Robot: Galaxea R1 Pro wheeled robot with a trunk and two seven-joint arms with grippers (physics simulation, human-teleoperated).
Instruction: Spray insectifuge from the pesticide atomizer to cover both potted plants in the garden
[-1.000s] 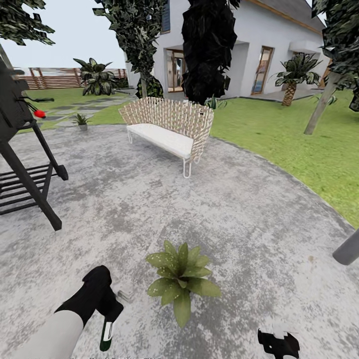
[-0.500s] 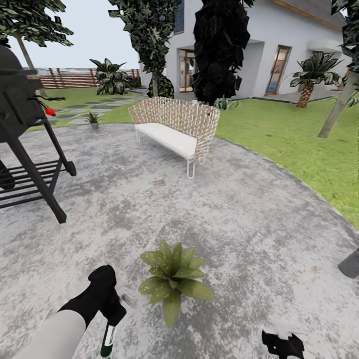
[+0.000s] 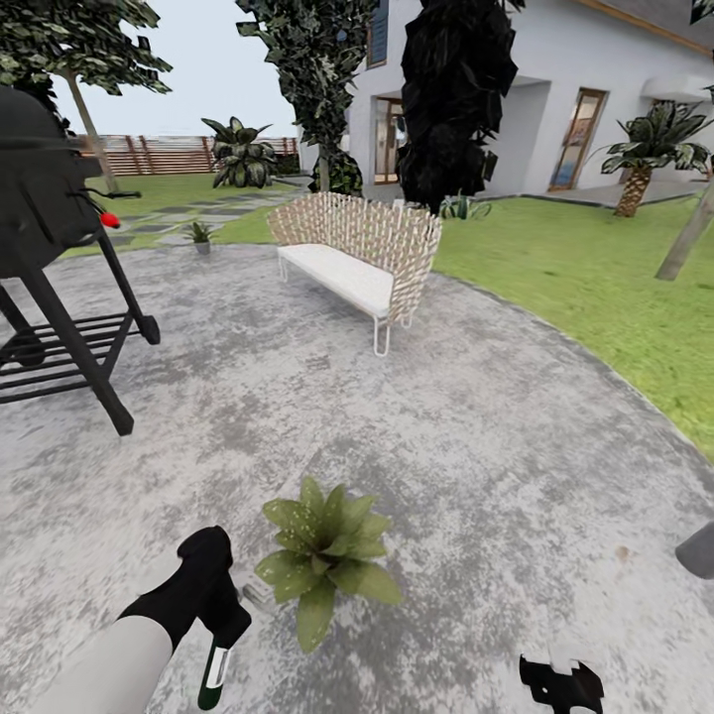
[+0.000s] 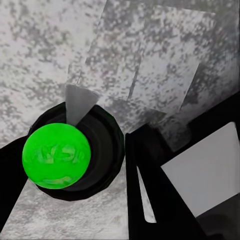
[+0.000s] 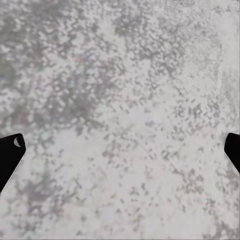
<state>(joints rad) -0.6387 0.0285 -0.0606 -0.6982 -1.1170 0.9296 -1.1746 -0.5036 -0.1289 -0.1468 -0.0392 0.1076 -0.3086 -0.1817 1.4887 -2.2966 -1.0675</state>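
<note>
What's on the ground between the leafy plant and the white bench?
Nothing: in the head view, only bare grey paving lies between the near potted plant and the wicker bench.

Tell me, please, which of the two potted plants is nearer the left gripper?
The potted plant on the patio just beside the left gripper; the other potted plant stands far off at the patio's edge.

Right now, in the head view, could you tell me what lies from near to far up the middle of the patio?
Left gripper holding the pesticide atomizer → potted plant → wicker bench → house.
</note>
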